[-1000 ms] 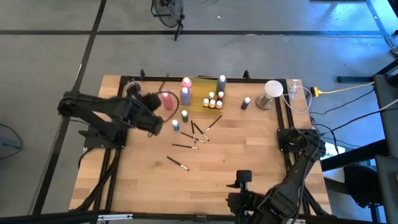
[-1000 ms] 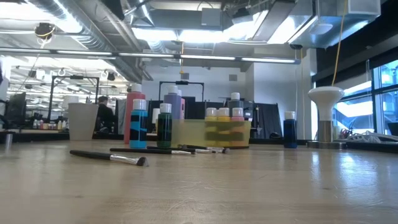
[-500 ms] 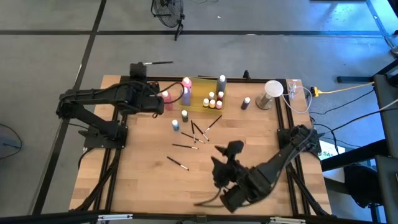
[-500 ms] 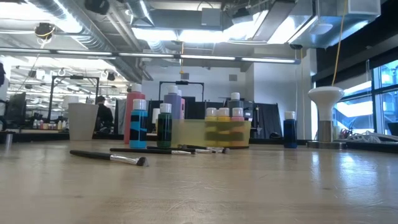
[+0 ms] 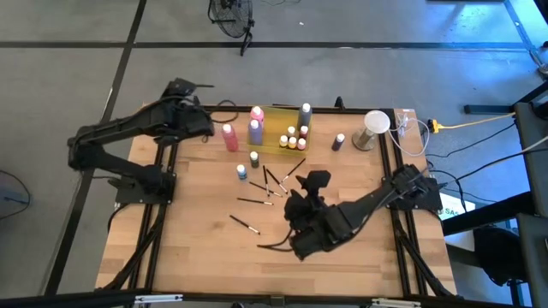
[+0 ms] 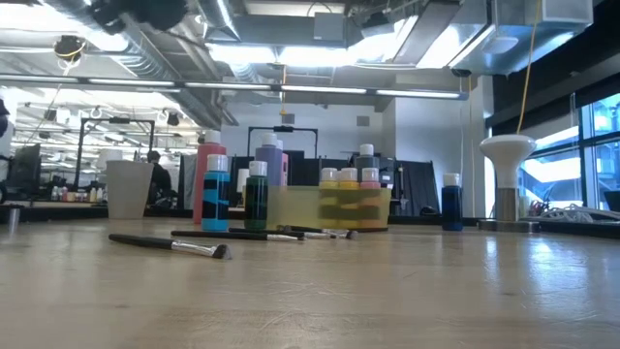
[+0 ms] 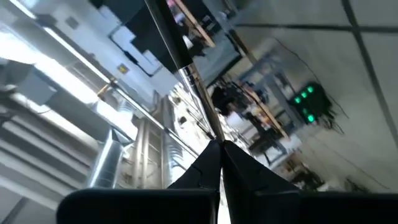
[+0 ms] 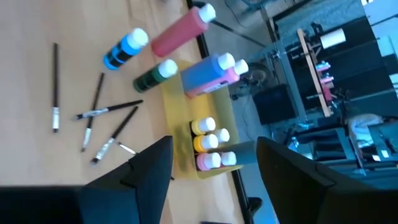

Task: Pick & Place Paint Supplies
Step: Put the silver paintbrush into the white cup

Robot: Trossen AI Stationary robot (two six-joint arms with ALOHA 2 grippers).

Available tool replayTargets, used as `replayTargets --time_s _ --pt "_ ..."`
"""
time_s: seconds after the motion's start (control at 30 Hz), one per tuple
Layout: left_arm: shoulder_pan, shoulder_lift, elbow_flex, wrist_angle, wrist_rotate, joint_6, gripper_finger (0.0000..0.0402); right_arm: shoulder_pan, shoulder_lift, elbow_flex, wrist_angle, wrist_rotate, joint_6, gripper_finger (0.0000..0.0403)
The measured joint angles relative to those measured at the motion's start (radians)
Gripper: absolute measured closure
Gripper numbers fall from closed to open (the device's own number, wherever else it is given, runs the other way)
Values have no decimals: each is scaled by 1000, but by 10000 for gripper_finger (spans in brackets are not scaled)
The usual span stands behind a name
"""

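Overhead, two arms poised above a cluttered paint table

Up at about eleven o'clock on the wooden butcher-block table (image 5: 342, 180), the left gripper (image 5: 190, 86) hangs past the far edge with its two dark fingers pinched tight on a thin dark brush (image 7: 186, 81), whose slender handle runs straight out from the fingertips in the left wrist view. Near five o'clock of the table's middle, the right gripper (image 5: 314, 181) hovers with its fingers spread wide and nothing between them, looking down on the supplies.

Those supplies cluster toward twelve o'clock. A translucent yellow tray (image 5: 279, 144) holds small round white-capped paint bottles (image 5: 293, 140), a purple one (image 5: 255, 131) and a grey one (image 5: 306, 115); beside it stands a tall pink squeeze bottle. Two small bottles, blue (image 5: 242, 173) and dark green (image 5: 254, 159), stand just in front of the tray. Several thin brushes (image 5: 274, 181) lie scattered flat on the smooth wood, one brush (image 5: 245, 225) apart at seven o'clock. A pale mushroom-shaped stand (image 5: 373, 128) sits at two o'clock, a small dark blue bottle (image 5: 339, 141) near it.
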Motion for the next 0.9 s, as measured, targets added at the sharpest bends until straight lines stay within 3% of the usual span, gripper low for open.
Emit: replayTargets --time_s 0.33,0.57,0.9 --pt "145 -225 -249 -1 13 105 398 -106 0 0 -13 2 -54 169" --pt "215 -212 -326 1 22 219 398 -180 0 0 -13 3 -91 169" --pt "242 -196 -328 0 52 287 398 -266 0 0 -12 3 -98 169"
